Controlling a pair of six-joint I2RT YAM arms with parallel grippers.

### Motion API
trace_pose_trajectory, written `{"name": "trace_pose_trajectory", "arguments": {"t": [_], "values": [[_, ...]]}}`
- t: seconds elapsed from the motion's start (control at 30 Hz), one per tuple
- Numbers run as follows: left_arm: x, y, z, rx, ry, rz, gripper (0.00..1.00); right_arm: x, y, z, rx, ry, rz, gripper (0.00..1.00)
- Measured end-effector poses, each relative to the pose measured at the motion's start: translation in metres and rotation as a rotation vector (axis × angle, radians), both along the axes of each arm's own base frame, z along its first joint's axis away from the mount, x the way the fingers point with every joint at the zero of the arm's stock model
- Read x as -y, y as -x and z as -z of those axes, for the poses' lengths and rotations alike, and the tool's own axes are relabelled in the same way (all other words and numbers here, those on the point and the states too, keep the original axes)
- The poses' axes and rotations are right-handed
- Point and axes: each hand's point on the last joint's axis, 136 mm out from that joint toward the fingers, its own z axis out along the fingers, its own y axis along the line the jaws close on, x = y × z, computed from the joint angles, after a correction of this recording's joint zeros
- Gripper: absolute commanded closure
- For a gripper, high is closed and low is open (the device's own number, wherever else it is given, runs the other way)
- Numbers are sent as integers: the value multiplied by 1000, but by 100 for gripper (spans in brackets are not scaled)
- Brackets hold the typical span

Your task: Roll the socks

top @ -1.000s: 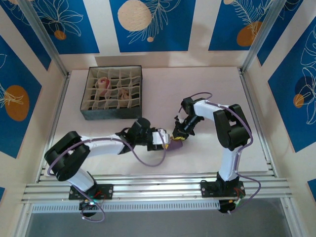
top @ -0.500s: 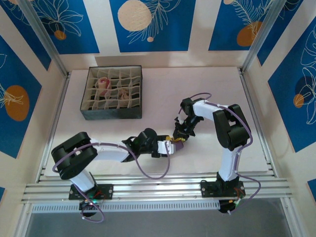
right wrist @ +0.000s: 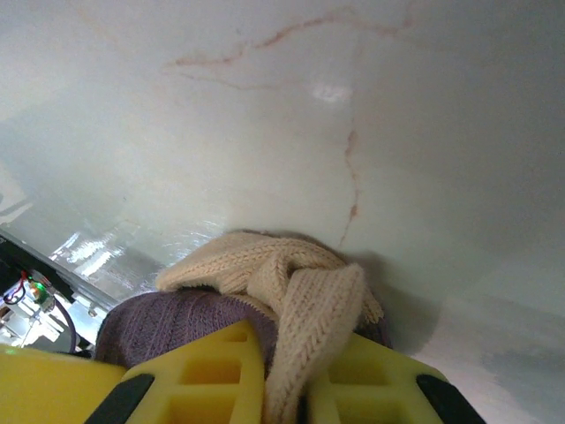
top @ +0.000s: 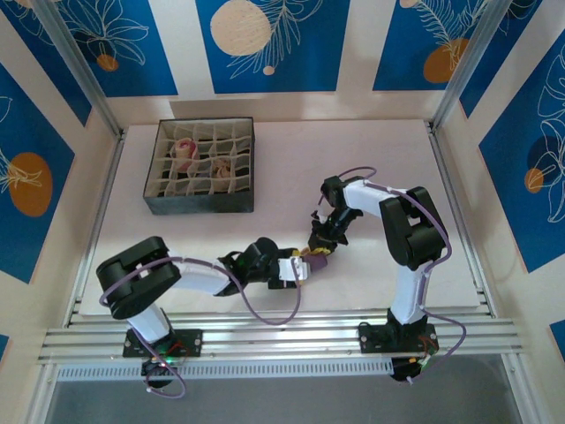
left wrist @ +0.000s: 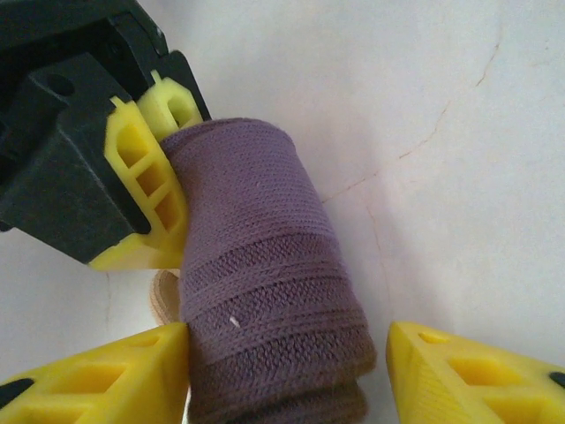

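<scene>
A purple ribbed sock (left wrist: 265, 283) lies rolled into a thick cylinder on the table, seen small between the two grippers (top: 314, 259) from above. My left gripper (left wrist: 287, 375) straddles the roll's near end. Its left finger (left wrist: 106, 380) touches the fabric, while the right finger (left wrist: 477, 371) stands apart from it, so it is open. My right gripper (right wrist: 296, 375) is shut on the sock's tan knitted end (right wrist: 305, 300), with purple fabric (right wrist: 168, 322) bulging beside its fingers. The right gripper's yellow fingers (left wrist: 146, 177) press the roll's far end in the left wrist view.
A dark grid-divided box (top: 199, 203) stands at the back left, with a pinkish roll (top: 183, 149) and a brownish roll (top: 221, 166) in its cells. Both grippers (top: 305, 265) (top: 320, 246) meet near the table's middle front. Aluminium rails run along the near edge.
My left arm has swung toward the near edge, its wrist now reaching the roll from the lower left, and its jaws have widened a little. The right gripper has kept its grip in place.
</scene>
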Motion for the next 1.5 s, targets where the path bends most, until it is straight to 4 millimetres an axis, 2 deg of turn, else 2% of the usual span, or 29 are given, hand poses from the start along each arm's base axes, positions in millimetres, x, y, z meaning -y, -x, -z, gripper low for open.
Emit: {"name": "trace_pose_trajectory", "arguments": {"t": [0.1,0.17,0.27,0.33,0.4,0.5,0.63,0.73,0.8,0.87,0.93,1.0,1.17,1.3,1.5], "values": [[3,-2,12,-8,-12,-4,46,0,3,0,-7,0,0,79],[4,-4,18,-13,-14,-9,63,0,6,0,-6,1,1,69],[8,-5,17,-14,9,-8,90,1,8,-2,15,-8,3,52],[9,-6,15,-15,23,-8,100,3,7,-8,57,-25,7,47],[8,-7,15,-24,32,-9,100,8,5,-17,109,-40,15,44],[4,-10,14,-50,43,-2,100,16,-3,-43,234,-68,27,43],[-9,-17,12,-114,52,-3,100,27,-25,-103,541,-126,26,41],[-18,-20,12,-170,55,-3,100,32,-32,-147,789,-164,-11,40],[-21,-21,12,-200,58,4,100,34,-31,-167,929,-175,-62,39],[-23,-22,11,-230,61,14,100,34,-27,-178,1063,-168,-156,37],[-25,-21,11,-266,68,24,100,31,-18,-173,1167,-139,-301,34],[-29,-21,11,-303,77,29,100,23,-3,-156,1237,-106,-480,33],[-36,-23,8,-408,89,39,100,14,30,-94,1292,-12,-889,32],[-35,-25,4,-483,93,58,100,8,34,-72,1341,49,-1063,33],[-37,-20,8,-619,81,75,100,-14,27,-61,1398,84,-1200,33]]}}
